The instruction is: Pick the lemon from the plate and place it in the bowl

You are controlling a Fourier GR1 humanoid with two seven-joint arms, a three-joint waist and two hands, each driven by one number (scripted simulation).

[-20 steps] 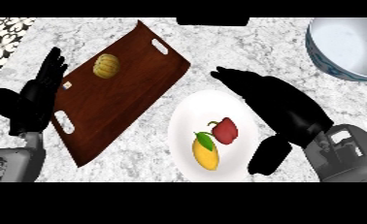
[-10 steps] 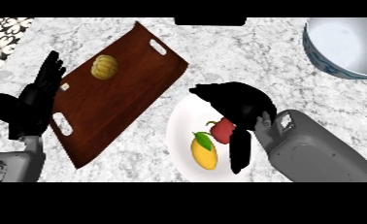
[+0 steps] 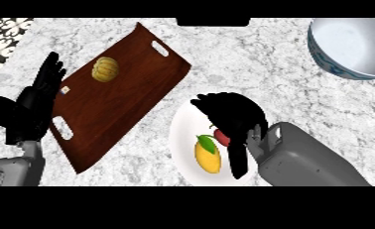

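Observation:
A yellow lemon [image 3: 207,156] with a green leaf lies on the near part of the white plate [image 3: 183,139]. Beside it a red fruit [image 3: 220,137] is partly hidden under my right hand [image 3: 236,116]. That hand hangs over the plate's right half, fingers bent downward and thumb stretched toward me just right of the lemon, holding nothing. The blue-rimmed white bowl [image 3: 344,47] stands at the far right corner. My left hand [image 3: 36,99] rests open, fingers up, at the left edge.
A brown wooden tray [image 3: 124,99] with handle slots lies tilted left of the plate. A round yellowish fruit [image 3: 104,69] sits on it. Marble counter [image 3: 256,64] stretches between plate and bowl.
My right hand has swung left and drawn back over the plate, turning so its fingers point down beside the lemon. The left hand has barely moved.

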